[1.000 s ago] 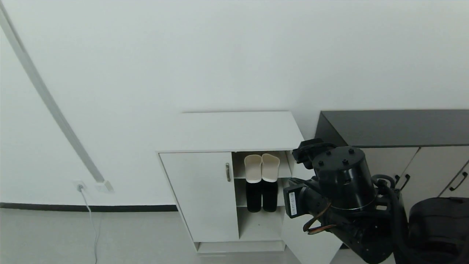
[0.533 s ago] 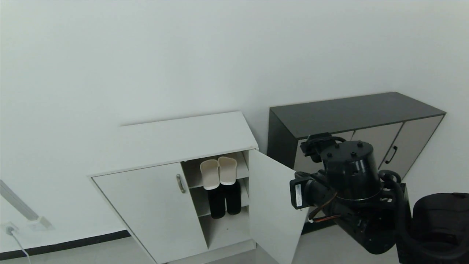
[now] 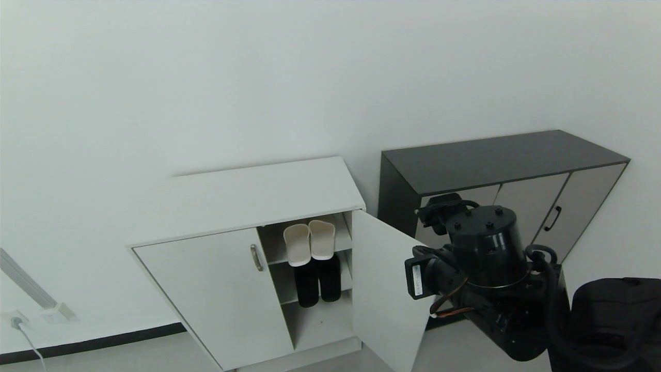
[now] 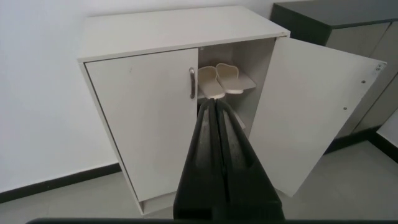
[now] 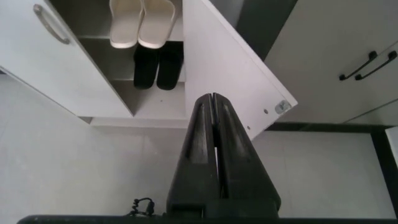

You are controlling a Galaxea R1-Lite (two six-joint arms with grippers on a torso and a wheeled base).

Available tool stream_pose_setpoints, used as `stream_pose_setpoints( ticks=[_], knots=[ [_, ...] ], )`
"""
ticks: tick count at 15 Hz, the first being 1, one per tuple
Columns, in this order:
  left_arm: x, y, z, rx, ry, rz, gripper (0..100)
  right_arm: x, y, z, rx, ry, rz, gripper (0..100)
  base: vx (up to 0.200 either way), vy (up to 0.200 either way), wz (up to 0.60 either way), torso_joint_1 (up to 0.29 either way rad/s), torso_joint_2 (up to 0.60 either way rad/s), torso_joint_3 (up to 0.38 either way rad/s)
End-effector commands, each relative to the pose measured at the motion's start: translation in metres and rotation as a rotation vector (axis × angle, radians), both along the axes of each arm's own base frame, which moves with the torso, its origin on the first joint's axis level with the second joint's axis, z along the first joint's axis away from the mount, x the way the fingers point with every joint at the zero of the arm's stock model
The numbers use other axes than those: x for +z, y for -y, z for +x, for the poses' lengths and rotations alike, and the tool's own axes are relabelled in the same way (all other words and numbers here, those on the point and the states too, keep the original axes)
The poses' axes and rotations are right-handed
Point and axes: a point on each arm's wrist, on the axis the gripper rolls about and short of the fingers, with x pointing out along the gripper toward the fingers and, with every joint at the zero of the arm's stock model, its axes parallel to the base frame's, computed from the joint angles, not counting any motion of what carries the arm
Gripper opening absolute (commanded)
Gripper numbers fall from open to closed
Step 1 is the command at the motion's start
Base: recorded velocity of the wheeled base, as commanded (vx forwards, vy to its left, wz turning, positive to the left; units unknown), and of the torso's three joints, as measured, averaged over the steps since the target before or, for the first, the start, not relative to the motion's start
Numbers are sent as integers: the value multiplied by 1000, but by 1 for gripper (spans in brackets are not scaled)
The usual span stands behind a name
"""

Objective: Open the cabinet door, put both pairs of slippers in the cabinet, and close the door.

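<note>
The left end effector [image 4: 214,107] has its fingers pressed together with nothing between them, and it faces the front of the white cabinet [image 3: 258,186]. The right end effector [image 5: 213,99] is likewise closed up and empty, aimed down at the open right door [image 3: 384,289]. The left door [image 3: 217,294] is closed, its metal handle [image 3: 256,257] at the inner edge. Inside, the cream slippers [image 3: 310,242] lie side by side on the upper shelf, and the black slippers [image 3: 317,281] sit on the shelf just below. A dark cabinet [image 3: 496,155] stands to the right.
</note>
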Motion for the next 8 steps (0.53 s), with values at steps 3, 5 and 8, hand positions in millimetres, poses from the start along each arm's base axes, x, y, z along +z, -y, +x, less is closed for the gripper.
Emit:
stream_pose_setpoints(
  ticks=[3,5,8],
  knots=[
    [0,0,0,0,-1,-2,0,-1,0,0,-1,-2,-2,0,-200,0,0,12,4,2],
    [0,0,0,1,-1,-2,0,-1,1,1,-4,-2,-4,0,-100,0,0,1,4,-1],
    [0,0,0,1,-1,-2,0,-1,1,2,-7,-2,-4,0,0,0,0,0,0,0]
  ],
)
